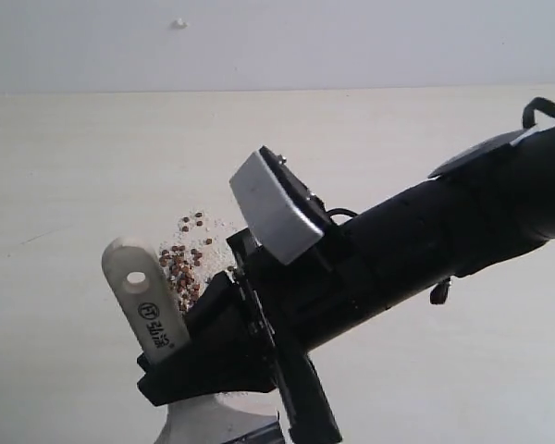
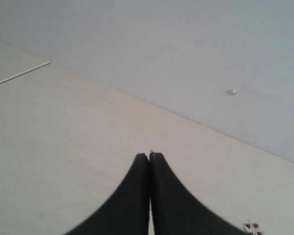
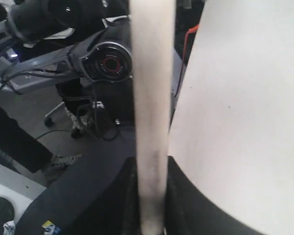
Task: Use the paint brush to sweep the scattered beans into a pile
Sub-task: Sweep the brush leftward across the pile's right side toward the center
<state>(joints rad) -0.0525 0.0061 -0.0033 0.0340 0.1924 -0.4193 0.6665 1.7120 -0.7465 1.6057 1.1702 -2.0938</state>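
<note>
Beans (image 1: 187,261) half-hidden behind right end effector (image 1: 171,359) clamping paint brush (image 1: 146,310); left end effector (image 2: 149,159) closed.

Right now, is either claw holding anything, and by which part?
The right gripper holds the paint brush by its wooden handle; the left gripper is shut, holding nothing.

Ahead of my pressed-together left jaws the tabletop (image 2: 63,161) lies bare up to the wall (image 2: 186,49). A few beans (image 2: 252,226) sit well away from them. The paint brush (image 1: 143,296) handle fills the gap of my right jaws, and the pile (image 1: 187,264) lies on the table beyond the handle's end.
</note>
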